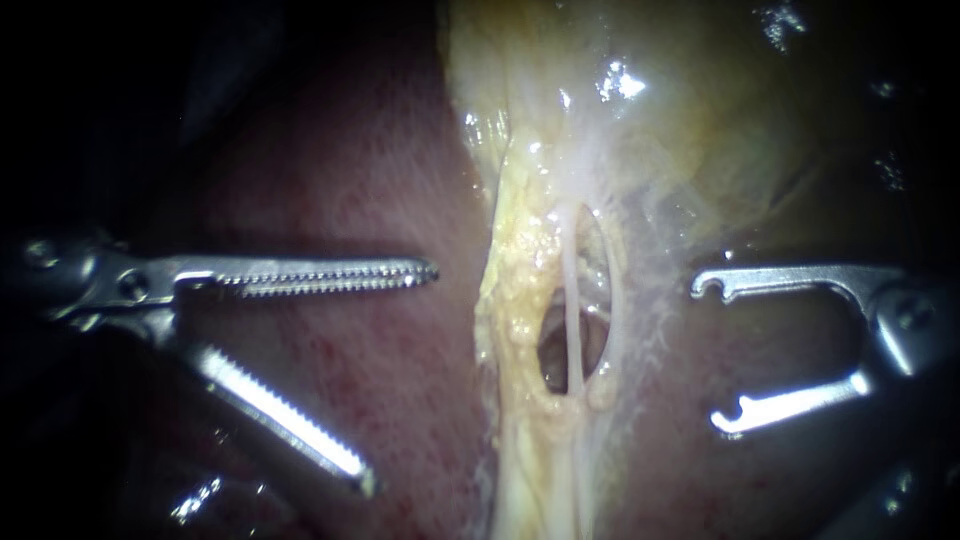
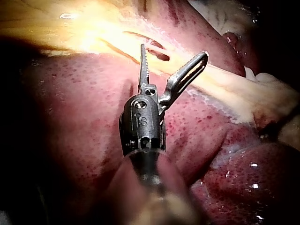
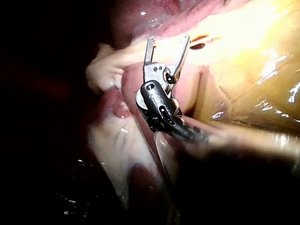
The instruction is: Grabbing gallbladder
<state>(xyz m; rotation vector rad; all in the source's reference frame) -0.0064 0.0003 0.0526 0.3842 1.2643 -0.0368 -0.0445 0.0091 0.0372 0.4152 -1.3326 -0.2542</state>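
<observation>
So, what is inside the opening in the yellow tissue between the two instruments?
One thin pale tube runs lengthwise through the opening. Behind it shows a dark hollow; what lies deeper is in shadow and cannot be seen.

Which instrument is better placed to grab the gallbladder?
Left, probably. Both stand open, clear of the gallbladder, but the left instrument has toothed jaws fit for gripping; the right instrument has slim, hook-tipped ones.

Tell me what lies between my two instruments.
Endoscope view: liver, then a yellowish tissue band with a thin tube, between left instrument and right instrument.
</observation>
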